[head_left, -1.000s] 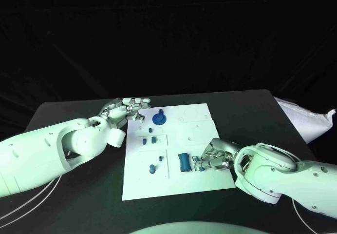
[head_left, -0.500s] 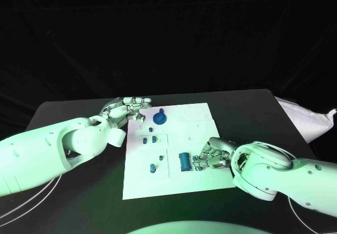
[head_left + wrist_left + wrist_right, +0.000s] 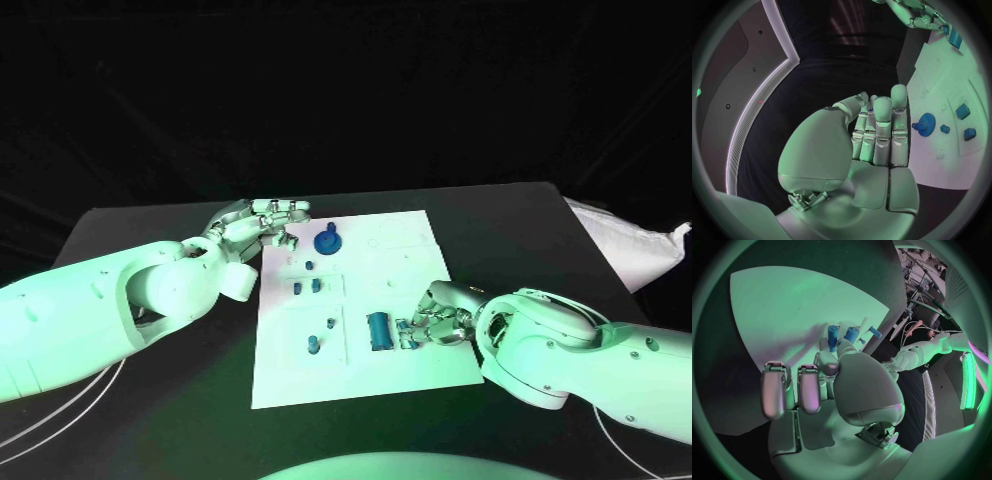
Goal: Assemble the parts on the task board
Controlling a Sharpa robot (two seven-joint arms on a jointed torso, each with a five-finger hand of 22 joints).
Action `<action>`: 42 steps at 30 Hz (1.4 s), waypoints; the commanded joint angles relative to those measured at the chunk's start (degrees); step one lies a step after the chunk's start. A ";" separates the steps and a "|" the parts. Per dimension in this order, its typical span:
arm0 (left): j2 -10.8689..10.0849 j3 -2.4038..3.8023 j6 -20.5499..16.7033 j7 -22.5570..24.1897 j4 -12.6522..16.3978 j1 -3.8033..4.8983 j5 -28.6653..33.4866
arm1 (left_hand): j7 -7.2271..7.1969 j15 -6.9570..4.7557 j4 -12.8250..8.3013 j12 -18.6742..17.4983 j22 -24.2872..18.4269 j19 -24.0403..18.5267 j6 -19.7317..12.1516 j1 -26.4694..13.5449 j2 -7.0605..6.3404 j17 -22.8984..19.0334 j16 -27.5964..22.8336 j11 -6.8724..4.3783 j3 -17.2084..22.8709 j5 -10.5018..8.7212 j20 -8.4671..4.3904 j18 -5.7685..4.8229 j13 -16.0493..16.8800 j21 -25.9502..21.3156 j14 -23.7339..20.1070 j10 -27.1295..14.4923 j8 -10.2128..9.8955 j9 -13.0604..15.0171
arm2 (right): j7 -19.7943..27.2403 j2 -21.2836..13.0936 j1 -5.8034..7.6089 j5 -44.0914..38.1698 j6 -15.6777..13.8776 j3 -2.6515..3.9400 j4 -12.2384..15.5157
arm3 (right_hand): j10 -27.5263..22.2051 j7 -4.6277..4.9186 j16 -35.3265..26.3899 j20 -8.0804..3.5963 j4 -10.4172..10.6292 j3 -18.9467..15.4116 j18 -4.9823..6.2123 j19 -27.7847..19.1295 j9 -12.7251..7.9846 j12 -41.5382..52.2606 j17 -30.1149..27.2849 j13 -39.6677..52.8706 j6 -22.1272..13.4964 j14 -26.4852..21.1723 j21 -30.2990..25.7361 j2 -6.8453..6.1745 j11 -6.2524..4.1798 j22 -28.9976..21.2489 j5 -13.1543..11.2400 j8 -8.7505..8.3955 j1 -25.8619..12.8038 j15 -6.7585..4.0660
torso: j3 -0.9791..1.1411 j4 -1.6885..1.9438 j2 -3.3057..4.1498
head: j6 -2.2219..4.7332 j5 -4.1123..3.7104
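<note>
The white task board (image 3: 411,375) lies in the middle of the black table (image 3: 144,225), with small blue parts scattered over its left half: a round geared piece (image 3: 327,241) near the far edge, a pair of little pegs (image 3: 306,288) below it, and a blue cylinder (image 3: 378,332) standing out toward the near right. The right hand (image 3: 437,322) hovers well above the board near that cylinder, fingers curled in; whether they actually grasp anything I cannot tell. The left hand (image 3: 264,226) hovers at the board's far left corner, close to the geared piece, its fingers straight and held together, gripping nothing.
</note>
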 commanded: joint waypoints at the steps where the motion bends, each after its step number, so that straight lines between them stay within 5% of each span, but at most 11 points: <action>1: 0.04 0.04 1.19 0.13 0.17 0.01 -0.26 | 0.04 -0.14 -0.08 0.32 -0.05 0.05 -0.28 0.02 0.41 -0.05 -0.03 -0.15 -0.42 0.23 0.05 0.99 0.06 -0.19 -0.43 -0.42 0.36 -0.08 | -0.27 0.11 -0.04 -2.34 2.19 -0.01 0.06 | 0.42 -0.05 0.26 -0.13 0.06 0.08 -0.65 0.45 0.05 0.22 4.11 0.05 0.33 4.11 0.24 0.15 0.12 3.50 -0.09 0.31 -0.21 -0.39 | 0.01 -0.05 0.01 | -0.04 0.00; 13: 0.06 0.04 1.26 0.00 0.18 0.01 -0.27 | 0.04 -0.14 -0.08 0.32 -0.05 0.05 -0.28 0.02 0.41 -0.05 -0.03 -0.15 -0.42 0.23 0.05 0.99 0.06 -0.19 -0.43 -0.42 0.36 -0.08 | -0.34 0.90 -0.04 -2.60 2.55 -0.01 -0.28 | 0.60 -0.06 0.33 -0.19 0.22 0.02 -0.66 0.48 0.13 0.57 4.23 0.37 0.45 4.13 0.27 0.40 0.10 3.55 -0.17 0.38 -0.56 -0.45 | -0.03 0.01 0.00 | -0.09 -0.02; 18: 0.11 0.03 1.49 -0.39 0.15 0.01 -0.27 | 0.03 -0.14 -0.10 0.37 0.04 0.13 -0.28 0.03 0.48 0.11 0.09 -0.15 -0.45 0.26 0.05 0.96 0.06 -0.05 -0.38 -0.48 0.39 -0.08 | -0.40 0.99 -0.04 -3.05 2.55 -0.01 -0.43 | 0.95 -0.02 0.55 -0.25 0.58 -1.07 -0.74 0.66 0.27 1.04 4.59 1.02 0.59 4.19 0.42 1.99 0.16 3.85 1.47 0.42 -4.42 -0.42 | -0.02 0.01 -0.02 | -0.11 -0.12; 24: 0.22 0.03 1.58 -0.30 0.16 0.01 -0.27 | 0.02 -0.16 -0.24 0.43 0.00 0.14 -0.31 0.23 0.66 0.10 0.14 -0.17 -0.34 0.36 0.04 0.98 0.06 -0.13 -0.38 -0.56 0.42 -0.09 | -0.46 1.05 -0.04 -3.74 2.67 -0.01 -0.45 | 0.96 -0.05 0.56 -0.25 0.57 -2.81 -0.75 0.70 0.40 0.93 4.62 1.23 0.62 4.17 0.46 1.71 0.12 3.95 2.31 0.44 -6.53 -0.44 | -0.02 -0.02 -0.01 | -0.18 -0.18; 27: 0.27 0.03 1.67 -0.32 0.18 0.01 -0.27 | 0.01 -0.16 -0.27 0.44 0.02 0.15 -0.31 0.28 0.70 0.13 0.17 -0.18 -0.31 0.38 0.04 0.98 0.06 -0.11 -0.36 -0.57 0.43 -0.09 | -0.47 1.07 -0.04 -4.05 2.60 -0.01 -0.44 | 0.95 -0.07 0.52 -0.25 0.61 -4.26 -0.75 0.68 0.51 0.81 4.57 1.32 0.67 4.15 0.45 1.30 0.12 3.95 0.27 0.49 -8.00 -0.42 | -0.01 0.00 -0.02 | -0.18 -0.21; 33: 0.30 0.03 1.76 -0.48 0.07 0.01 -0.27 | 0.01 -0.16 -0.27 0.44 0.02 0.15 -0.31 0.28 0.70 0.13 0.17 -0.18 -0.31 0.38 0.04 0.98 0.06 -0.11 -0.36 -0.57 0.43 -0.09 | -0.44 0.94 -0.04 -4.99 2.01 -0.01 -0.29 | 0.93 -0.07 0.41 -0.23 0.55 -8.27 -0.74 0.64 0.84 0.44 4.46 1.54 0.65 4.11 0.41 0.87 0.12 3.96 -7.89 0.62 -11.48 -0.42 | 0.01 -0.04 -0.05 | -0.09 -0.19; 42: 0.31 0.03 1.98 -0.65 -0.11 0.01 -0.27 | 0.01 -0.16 -0.27 0.44 0.02 0.15 -0.31 0.28 0.70 0.13 0.17 -0.18 -0.31 0.38 0.04 0.98 0.06 -0.11 -0.36 -0.57 0.43 -0.09 | 0.15 -0.42 -0.06 -5.68 1.06 0.00 0.49 | 0.52 0.03 0.00 -0.16 -0.46 -9.48 -0.62 0.27 1.06 -0.65 3.90 1.23 0.19 3.99 0.10 0.58 0.24 3.51 -8.98 0.53 -8.34 -0.35 | 0.07 -0.10 -0.09 | 0.02 -0.14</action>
